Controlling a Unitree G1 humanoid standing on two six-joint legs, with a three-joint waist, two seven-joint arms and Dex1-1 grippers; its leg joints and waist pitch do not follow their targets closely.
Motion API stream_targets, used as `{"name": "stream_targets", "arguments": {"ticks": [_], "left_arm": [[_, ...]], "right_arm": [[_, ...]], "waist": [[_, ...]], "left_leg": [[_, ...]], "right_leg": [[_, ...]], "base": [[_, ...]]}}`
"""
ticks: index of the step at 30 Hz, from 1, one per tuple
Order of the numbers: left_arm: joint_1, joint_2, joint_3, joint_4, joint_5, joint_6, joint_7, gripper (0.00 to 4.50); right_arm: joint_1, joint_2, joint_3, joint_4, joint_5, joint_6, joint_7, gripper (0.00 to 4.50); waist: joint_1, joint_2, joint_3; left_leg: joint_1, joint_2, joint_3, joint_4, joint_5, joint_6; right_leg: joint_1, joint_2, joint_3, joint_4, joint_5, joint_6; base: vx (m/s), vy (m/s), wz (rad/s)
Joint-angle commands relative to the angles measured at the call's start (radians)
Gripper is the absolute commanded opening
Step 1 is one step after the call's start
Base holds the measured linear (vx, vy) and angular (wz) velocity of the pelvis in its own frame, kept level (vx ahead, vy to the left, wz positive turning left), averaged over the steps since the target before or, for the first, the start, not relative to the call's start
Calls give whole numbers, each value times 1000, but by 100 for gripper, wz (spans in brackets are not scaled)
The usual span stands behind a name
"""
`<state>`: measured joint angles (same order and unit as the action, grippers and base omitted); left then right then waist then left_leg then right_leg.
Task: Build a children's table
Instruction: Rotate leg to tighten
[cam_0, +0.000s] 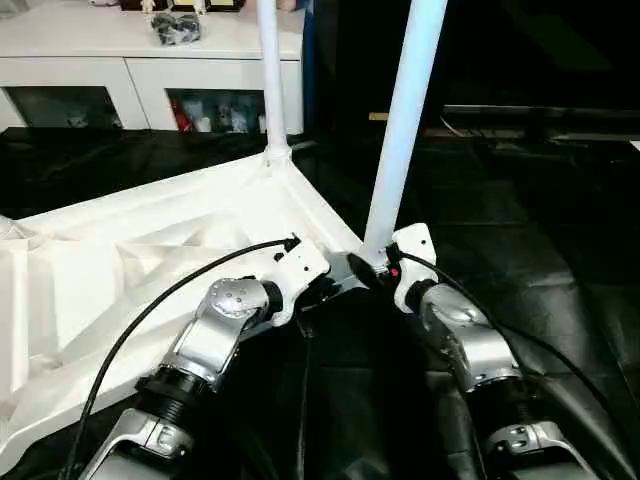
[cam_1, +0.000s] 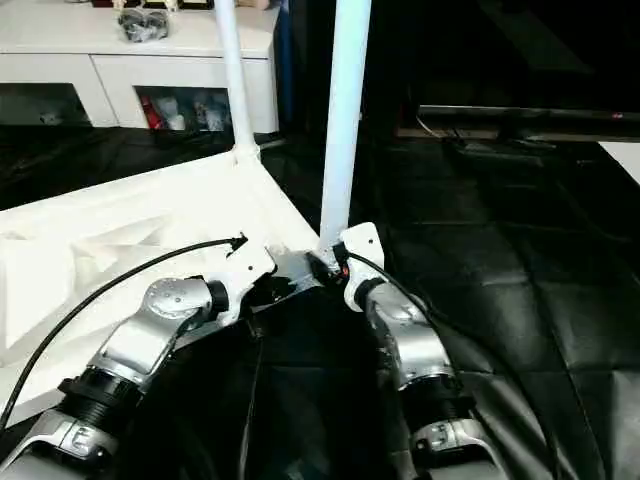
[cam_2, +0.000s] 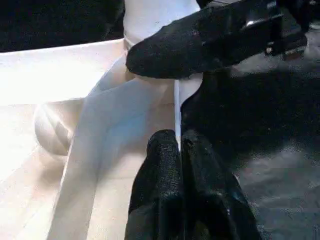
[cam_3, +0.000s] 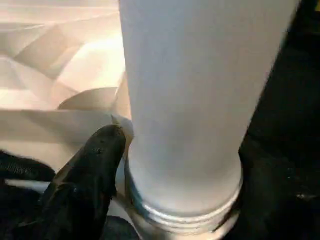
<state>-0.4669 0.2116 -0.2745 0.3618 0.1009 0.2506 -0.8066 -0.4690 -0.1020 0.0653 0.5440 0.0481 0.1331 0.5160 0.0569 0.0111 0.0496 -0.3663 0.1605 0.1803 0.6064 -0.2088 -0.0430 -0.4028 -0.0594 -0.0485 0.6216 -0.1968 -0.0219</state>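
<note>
The children's table top (cam_0: 150, 260) lies upside down on the black-covered table, ribbed underside up. One white leg (cam_0: 271, 70) stands upright in the far corner socket. A second white leg (cam_0: 405, 130) stands, leaning slightly, at the near corner. My right gripper (cam_0: 375, 268) is at that leg's base. In the right wrist view, the leg (cam_3: 190, 100) shows a threaded ring (cam_3: 185, 220) at its lower end, above the socket. My left gripper (cam_2: 175, 140) is shut on the top's thin rim (cam_2: 176, 107), right beside that corner.
A white cabinet (cam_0: 150, 70) with glass doors stands at the back left, with a dark bundle (cam_0: 177, 28) on top. The black cover (cam_0: 540, 260) stretches out to the right of the table top. A low dark shelf (cam_0: 540, 120) with cables stands behind.
</note>
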Motion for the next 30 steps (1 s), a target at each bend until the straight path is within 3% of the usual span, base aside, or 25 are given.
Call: {"name": "stream_targets", "arguments": {"ticks": [1, 5, 9, 13, 18, 23, 24, 27, 28, 30], "left_arm": [[17, -2, -50, -58, -72, -79, -102, 0], [40, 47, -39, -78, -97, -101, -178, 0], [57, 96, -32, -105, -128, -99, -265, 0], [61, 124, -30, -123, -161, -94, -331, 0], [60, 148, -36, -130, -189, -87, -398, 0], [50, 158, -37, -120, -199, -82, -436, 0], [50, 158, -37, -120, -199, -82, -436, 0], [45, 158, -36, -116, -199, -83, -437, 0], [44, 156, -34, -111, -197, -86, -430, 0], [41, 150, -29, -99, -188, -96, -406, 0]], "right_arm": [[8, -16, 95, -63, 13, -7, 122, 402], [31, -101, 115, -116, 24, -14, 272, 402], [49, -204, 134, -153, 51, -20, 458, 402], [48, -254, 144, -163, 76, -8, 549, 377], [51, -290, 161, -187, 90, 5, 625, 329], [54, -306, 173, -195, 89, 11, 666, 306], [54, -306, 173, -195, 89, 11, 666, 280], [61, -308, 183, -206, 90, 15, 673, 272], [65, -307, 187, -210, 91, 17, 676, 270], [72, -302, 191, -212, 93, 20, 674, 270]], "waist": [[5, -5, -63], [9, -4, -59], [10, -6, -54], [12, -5, -57], [20, -4, -59], [29, -5, -59], [28, -6, -59], [29, -6, -59], [29, -12, -59], [31, -9, -59]], "left_leg": [[3, 68, -25, -68, -86, 83], [7, 70, -23, -69, -120, 89], [10, 73, -24, -73, -159, 74], [7, 72, -25, -71, -138, 79], [6, 74, -23, -69, -109, 93], [8, 75, -23, -70, -118, 84], [7, 74, -23, -70, -118, 81], [7, 74, -23, -70, -117, 79], [7, 73, -22, -70, -115, 80], [7, 74, -23, -70, -112, 82]], "right_leg": [[57, -92, 53, -69, -52, -248], [55, -92, 52, -75, -111, -241], [53, -92, 52, -82, -184, -235], [54, -93, 51, -79, -171, -239], [53, -89, 49, -73, -126, -250], [52, -90, 49, -74, -146, -245], [53, -91, 49, -75, -148, -244], [53, -91, 49, -75, -149, -242], [53, -90, 49, -76, -148, -239], [53, -92, 49, -75, -154, -237]], "base": [[0, 0, 0], [0, 0, 0], [0, 0, 0], [0, 0, 0], [0, 0, 0], [0, 0, 0], [0, 0, 0], [0, 0, 0], [0, 0, 0], [0, 0, 0]]}}
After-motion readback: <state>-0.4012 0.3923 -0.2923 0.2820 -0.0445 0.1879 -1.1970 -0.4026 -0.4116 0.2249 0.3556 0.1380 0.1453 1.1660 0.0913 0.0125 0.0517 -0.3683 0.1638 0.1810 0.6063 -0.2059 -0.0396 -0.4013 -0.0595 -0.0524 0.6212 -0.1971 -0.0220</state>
